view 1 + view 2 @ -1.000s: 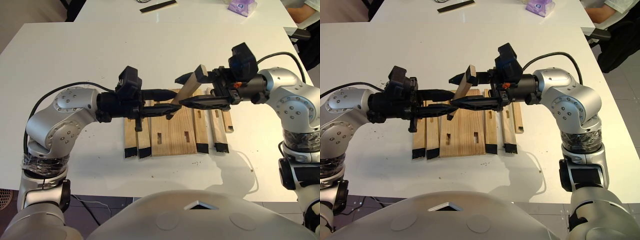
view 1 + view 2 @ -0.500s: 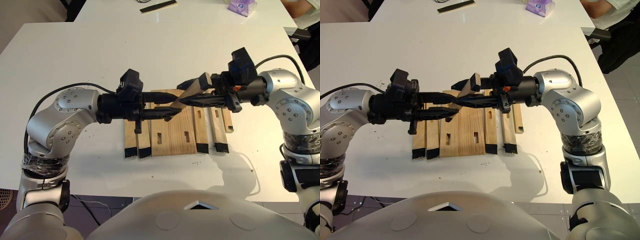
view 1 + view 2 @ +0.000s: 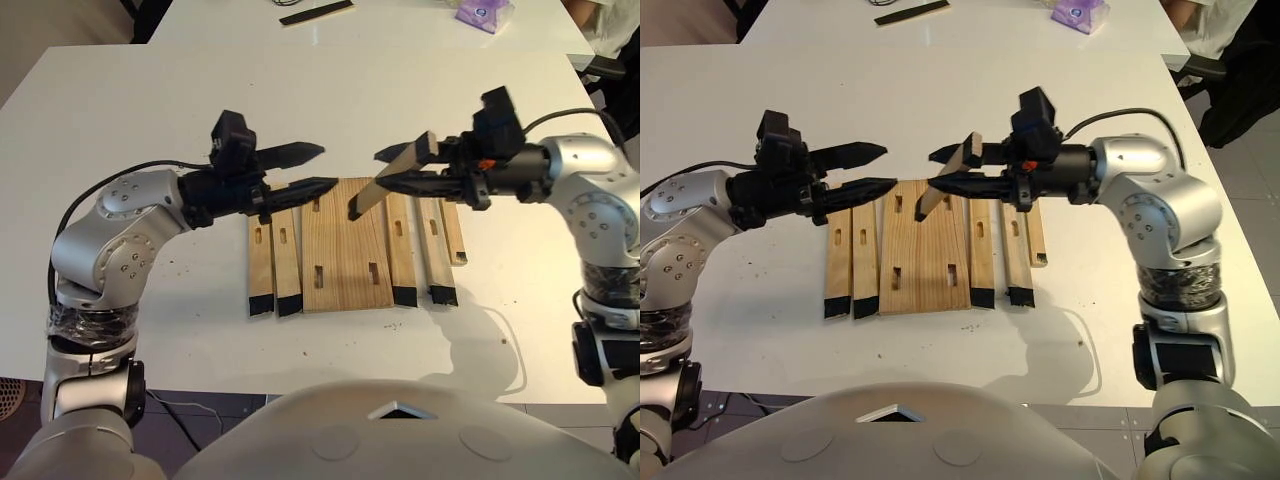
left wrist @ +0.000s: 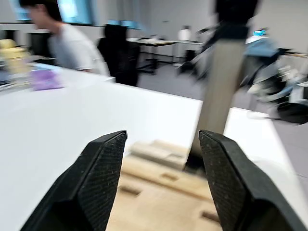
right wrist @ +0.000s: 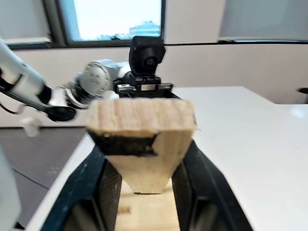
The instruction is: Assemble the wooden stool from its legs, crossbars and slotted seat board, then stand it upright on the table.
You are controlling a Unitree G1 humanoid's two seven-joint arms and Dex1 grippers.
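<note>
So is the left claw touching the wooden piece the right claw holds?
Apart. Left eye view: the left claw ends short of the wooden piece in the right claw, seat board showing between.

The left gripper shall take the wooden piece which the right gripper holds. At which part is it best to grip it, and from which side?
Probably its free lower part, coming from the robot's left. The wooden piece hangs tilted, its upper part clamped in the right gripper, while its lower end slants down toward the open left gripper.

no legible text, no labels, no numbers on anything
</note>
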